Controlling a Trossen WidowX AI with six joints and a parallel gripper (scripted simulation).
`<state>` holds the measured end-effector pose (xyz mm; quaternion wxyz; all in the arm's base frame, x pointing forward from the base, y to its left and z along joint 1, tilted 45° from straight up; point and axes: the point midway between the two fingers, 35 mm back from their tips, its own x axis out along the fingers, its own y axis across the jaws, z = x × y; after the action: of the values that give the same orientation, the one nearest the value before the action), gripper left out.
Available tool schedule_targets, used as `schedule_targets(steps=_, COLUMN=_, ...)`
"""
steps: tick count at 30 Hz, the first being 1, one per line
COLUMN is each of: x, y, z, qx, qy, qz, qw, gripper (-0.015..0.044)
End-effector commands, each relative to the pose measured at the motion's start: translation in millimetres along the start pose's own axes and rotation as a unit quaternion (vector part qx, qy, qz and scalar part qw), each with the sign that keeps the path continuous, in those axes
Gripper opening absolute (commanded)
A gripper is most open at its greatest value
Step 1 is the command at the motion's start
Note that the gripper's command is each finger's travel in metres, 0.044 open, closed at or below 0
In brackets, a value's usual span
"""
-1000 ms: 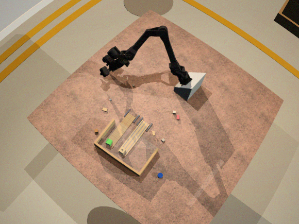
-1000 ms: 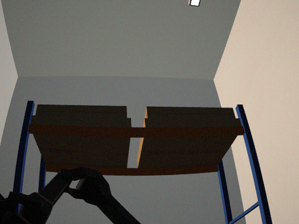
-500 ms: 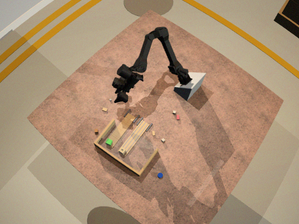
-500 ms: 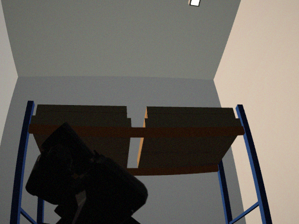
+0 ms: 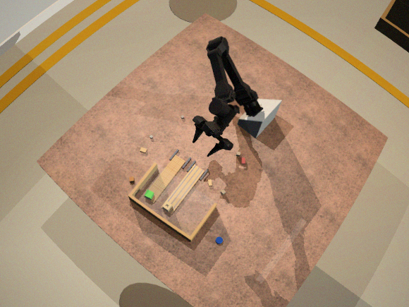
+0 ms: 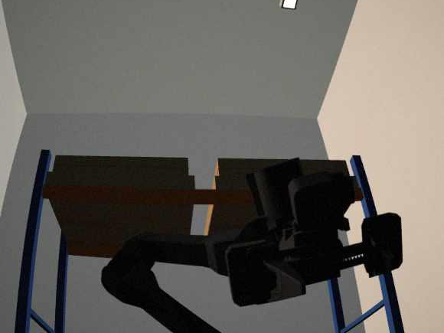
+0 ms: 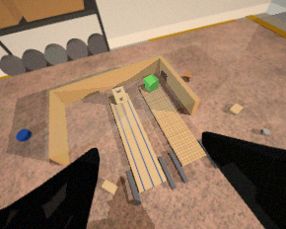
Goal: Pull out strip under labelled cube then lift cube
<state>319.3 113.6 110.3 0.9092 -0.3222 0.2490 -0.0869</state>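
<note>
Now: approach, strip not yet pulled.
Your gripper [image 5: 211, 144] hangs wide and empty above centre frame; the cube [image 7: 118, 94] sits on the striped strip [image 7: 136, 146], upper middle of the wrist view. Descend on its near handle.

Two strips lie side by side inside the three-walled tray [image 5: 142, 181]: the striped strip [image 5: 184, 186] carries the labelled cube [image 5: 168, 207] at its inner end; the gridded strip [image 5: 168, 176] lies beside it, the plain cube [image 5: 149, 194] on its inner end. The pincer [image 5: 209, 142] hangs above the table [image 5: 300, 149] before the tray's mouth.
</note>
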Motion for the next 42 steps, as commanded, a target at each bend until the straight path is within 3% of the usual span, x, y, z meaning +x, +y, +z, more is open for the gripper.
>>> schedule_targets(steps=1, x=-16.7, y=19.0, z=-7.3, qx=-0.058, qy=-0.012, qz=0.007, qw=0.998, gripper=0.04)
schedule_targets(steps=18, x=-16.7, y=19.0, z=-7.3, qx=-0.058, qy=-0.012, qz=0.007, qw=0.998, gripper=0.04)
schedule_targets(steps=21, x=-6.3, y=21.7, z=-6.3, qx=-0.067, qy=0.017, qz=0.009, qw=0.998, gripper=0.0321)
schedule_targets(steps=33, x=70.3, y=18.8, z=-29.4, qx=-0.111, qy=0.291, qz=0.016, qw=0.95, gripper=0.0006)
schedule_targets(steps=38, x=90.9, y=5.2, z=-49.9, qx=-0.113, qy=0.412, qz=0.011, qw=0.904, gripper=0.0)
schedule_targets(steps=42, x=98.9, y=3.9, z=-53.3, qx=-0.112, qy=0.447, qz=0.009, qw=0.887, gripper=0.0)
